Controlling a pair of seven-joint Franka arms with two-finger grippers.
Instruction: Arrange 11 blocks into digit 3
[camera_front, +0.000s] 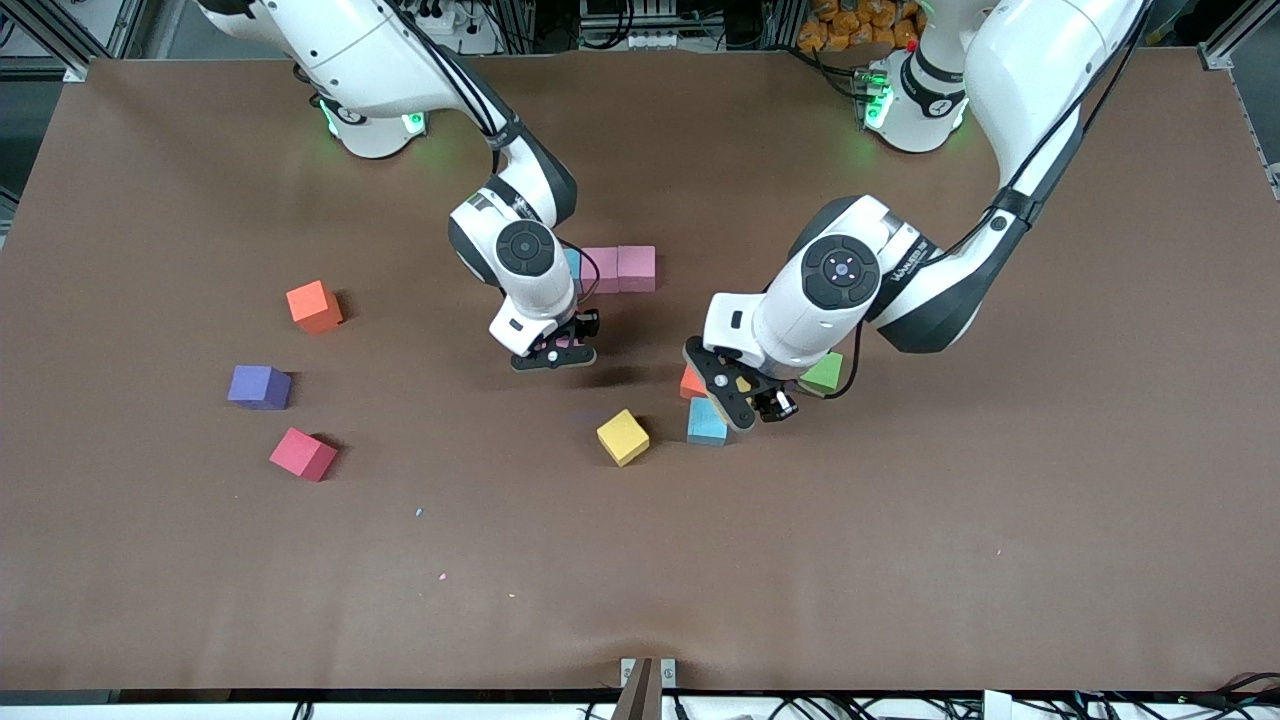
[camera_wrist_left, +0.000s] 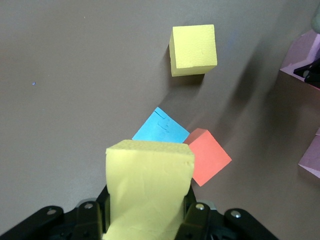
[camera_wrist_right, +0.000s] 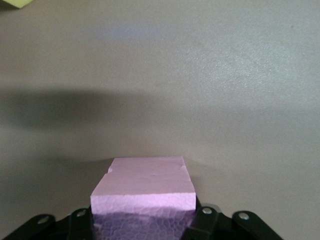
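Two pink blocks lie side by side on the table, with a light blue block at their end half hidden by the right arm. My right gripper hangs low over the table beside this row, opening around a third pink block. My left gripper is shut on a yellow block above a light blue block and a red block. Another yellow block lies beside them.
Toward the right arm's end of the table lie an orange block, a purple block and a red block, well apart. A green cube sits under the left arm's wrist.
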